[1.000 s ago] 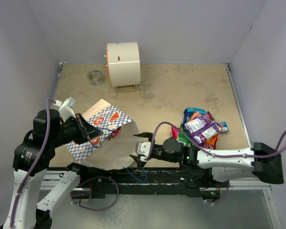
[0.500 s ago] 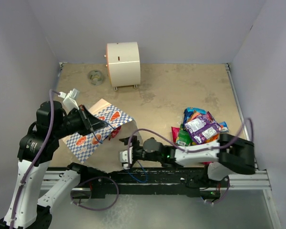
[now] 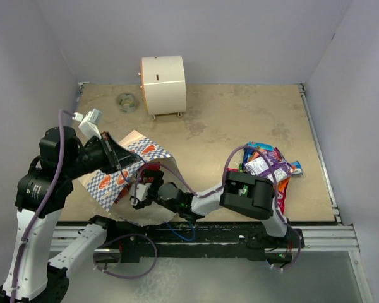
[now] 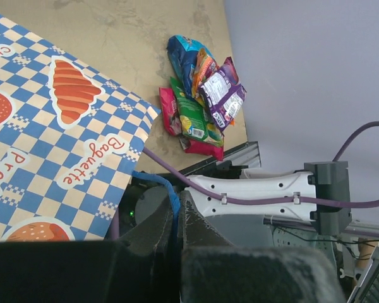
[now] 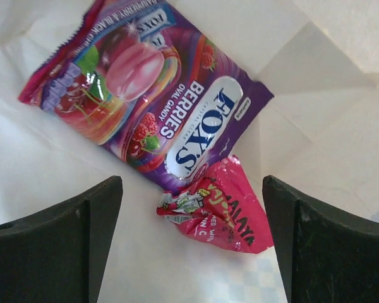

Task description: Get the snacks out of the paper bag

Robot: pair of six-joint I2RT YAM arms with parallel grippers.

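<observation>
The blue-and-white checkered paper bag [image 3: 142,153] lies tilted at the left, its mouth facing the table's near edge. My left gripper [image 3: 121,168] is shut on the bag's blue cord handle [image 4: 168,191] and holds the mouth up. My right gripper [image 3: 141,187] is open, reaching into the bag's mouth. In the right wrist view its fingers [image 5: 63,233] straddle a small pink packet [image 5: 224,211] lying on the white inside [image 5: 50,189]. A purple Fox's candy packet [image 5: 151,101] lies just beyond it. A pile of several snacks [image 3: 266,167] lies on the table at the right [image 4: 199,101].
A cream cylindrical box [image 3: 163,85] stands at the back, with a small grey ring [image 3: 126,101] to its left. The right arm [image 3: 249,196] stretches across the near edge. Grey walls close in the table on three sides.
My right arm has swung left along the near edge and pushed its open gripper into the bag's mouth. My left gripper has kept hold of the handle, shifting only slightly.
</observation>
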